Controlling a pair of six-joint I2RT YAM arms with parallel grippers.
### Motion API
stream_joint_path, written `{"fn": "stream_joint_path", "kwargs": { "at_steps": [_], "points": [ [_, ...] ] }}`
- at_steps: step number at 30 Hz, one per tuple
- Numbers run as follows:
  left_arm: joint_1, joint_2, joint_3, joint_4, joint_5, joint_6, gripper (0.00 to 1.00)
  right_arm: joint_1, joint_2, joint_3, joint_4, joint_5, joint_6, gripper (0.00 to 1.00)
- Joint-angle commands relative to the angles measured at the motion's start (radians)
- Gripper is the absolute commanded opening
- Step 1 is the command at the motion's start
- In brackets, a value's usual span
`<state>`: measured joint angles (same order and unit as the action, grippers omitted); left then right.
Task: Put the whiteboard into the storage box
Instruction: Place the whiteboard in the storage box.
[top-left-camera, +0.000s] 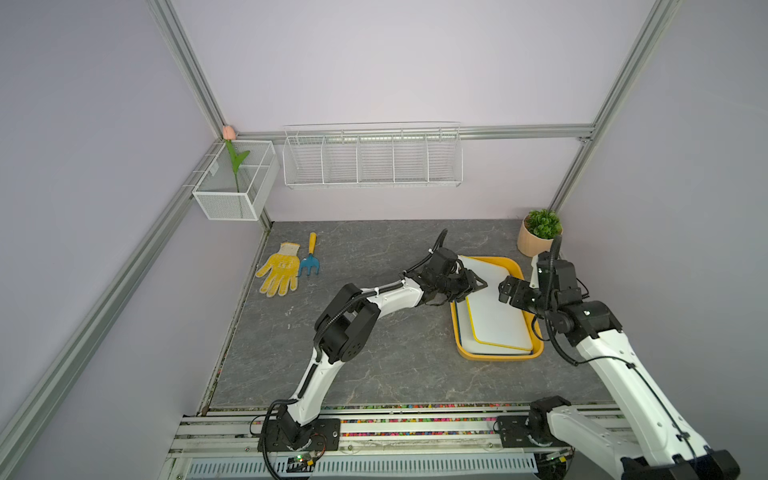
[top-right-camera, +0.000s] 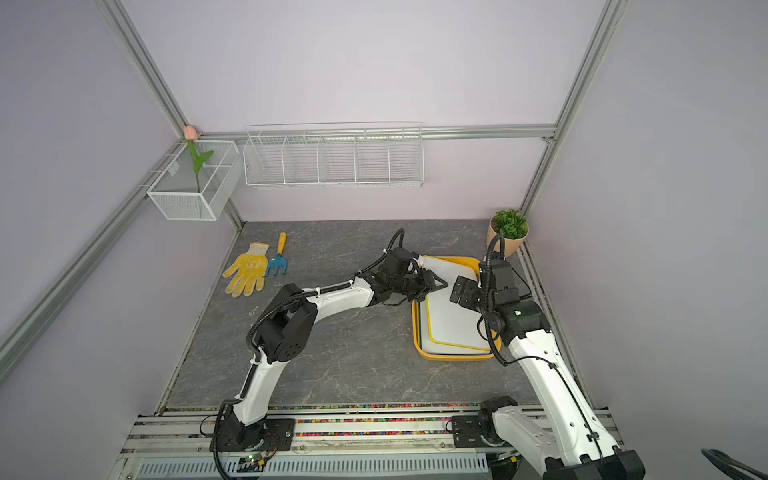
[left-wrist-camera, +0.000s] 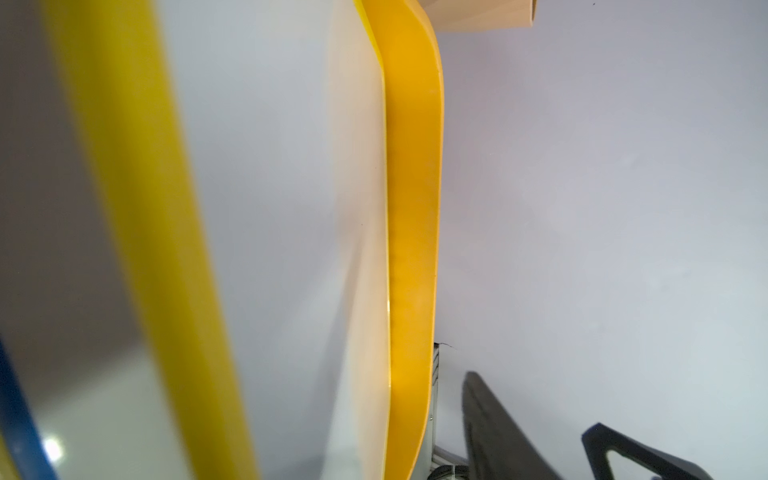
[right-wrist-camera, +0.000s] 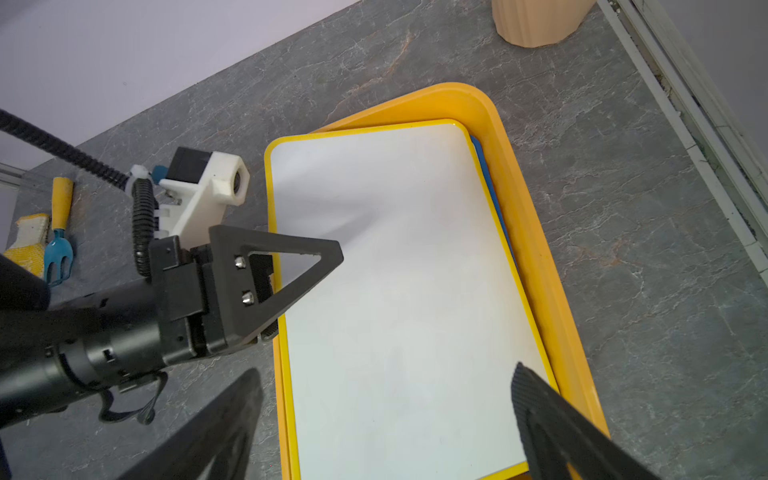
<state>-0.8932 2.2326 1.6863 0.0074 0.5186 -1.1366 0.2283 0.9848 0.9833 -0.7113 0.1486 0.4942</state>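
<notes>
Top views, 12 o'clock = back wall.

At 10 o'clock on the surface, 1 yellow glove lies flat. 1 blue rake lies just beside it at its 3 o'clock, yellow handle toward 12.

The left arm reaches toward 2 o'clock. We find the left tool at the 9 o'clock long edge of the whiteboard, with 1 triangular finger over the board's face. Its jaws are apart, not clamped on that edge.

The whiteboard, yellow-rimmed, lies in the storage box at 3 o'clock on the surface. It sits slightly askew on a blue-rimmed board. In the right wrist view its 9 o'clock edge covers the box wall.

The right tool hovers over the board's 3 o'clock side, jaws wide apart, holding nothing.

1 potted plant stands at the box's 1 o'clock, in the far corner.
</notes>
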Motion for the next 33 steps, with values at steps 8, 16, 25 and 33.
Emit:
{"fn": "stream_joint_path", "kwargs": {
  "at_steps": [8, 16, 25, 33],
  "points": [
    [-0.007, -0.004, 0.151, -0.379, -0.064, 0.137, 0.69, -0.012, -0.024, -0.025, 0.024, 0.001, 0.001, 0.93],
    [-0.006, 0.035, 0.278, -0.618, -0.125, 0.232, 0.78, -0.017, -0.073, -0.049, 0.032, 0.016, 0.013, 0.90],
    [-0.003, 0.105, 0.492, -0.897, -0.216, 0.388, 0.90, -0.017, -0.086, -0.050, 0.024, 0.053, 0.015, 0.89],
    [0.013, -0.021, 0.487, -1.026, -0.492, 0.634, 0.93, -0.017, -0.068, -0.051, 0.046, 0.087, 0.003, 0.89]
  ]
}}
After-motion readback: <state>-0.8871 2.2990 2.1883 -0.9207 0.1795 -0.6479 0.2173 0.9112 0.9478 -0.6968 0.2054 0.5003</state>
